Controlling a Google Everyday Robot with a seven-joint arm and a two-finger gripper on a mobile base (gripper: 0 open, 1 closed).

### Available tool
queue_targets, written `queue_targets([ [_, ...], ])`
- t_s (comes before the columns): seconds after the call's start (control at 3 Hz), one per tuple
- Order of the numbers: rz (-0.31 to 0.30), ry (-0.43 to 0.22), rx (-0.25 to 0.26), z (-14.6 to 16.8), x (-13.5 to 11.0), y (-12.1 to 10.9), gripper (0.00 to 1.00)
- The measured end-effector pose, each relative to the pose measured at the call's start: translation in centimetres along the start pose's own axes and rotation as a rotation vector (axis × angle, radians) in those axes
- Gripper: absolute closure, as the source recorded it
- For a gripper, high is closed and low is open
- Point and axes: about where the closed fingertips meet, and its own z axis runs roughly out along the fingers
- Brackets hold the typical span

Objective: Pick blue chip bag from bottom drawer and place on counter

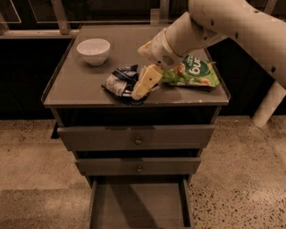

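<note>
Crinkled, glossy foil blue chip bag (117, 81) on the matt grey counter (78, 87), the smooth plastic-looking gripper (140, 91) over it.

Speckled floor (243, 197), dark panes (111, 9) behind

Kitchen-like break area: grey wooden three-drawer cabinet (134, 139) on speckled stone floor (241, 188); white round bowl (93, 50) and bright green snack bag (192, 74) on its flat grey desk (80, 85), cream claw (144, 85) low over the front.
</note>
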Motion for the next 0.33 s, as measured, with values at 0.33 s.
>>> queue_targets([
  [0.33,0.000,0.000,0.000,0.00,0.00,0.00,0.00],
])
